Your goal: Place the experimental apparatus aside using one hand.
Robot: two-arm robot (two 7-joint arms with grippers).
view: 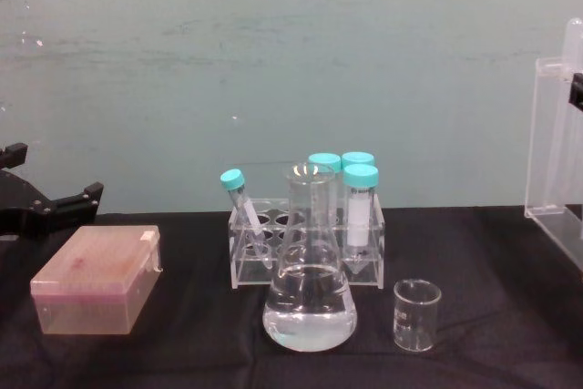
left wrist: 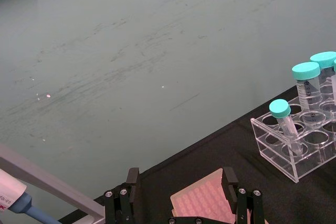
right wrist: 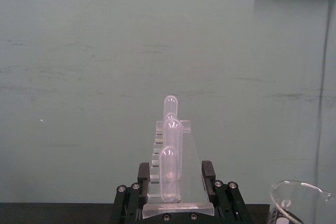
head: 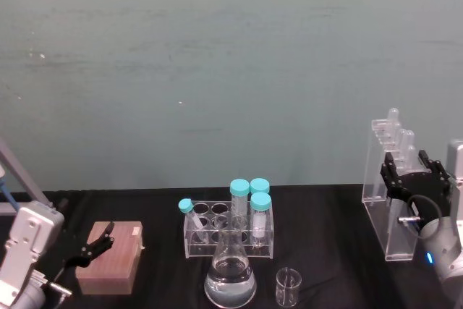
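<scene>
Acrylic, stiff, probably light and slick, the tall stand [head: 379,171] sits squeezed by its flat side walls between the fingers of the right gripper [head: 412,173], likely the safest hold since its tubes [right wrist: 169,156] look fragile; the left gripper [head: 99,241] hangs wide open, well apart.

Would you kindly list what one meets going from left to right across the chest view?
left gripper → pink box → conical flask → small beaker → acrylic stand. The tube rack stands behind the flask and overlaps it, so it is left out.
</scene>
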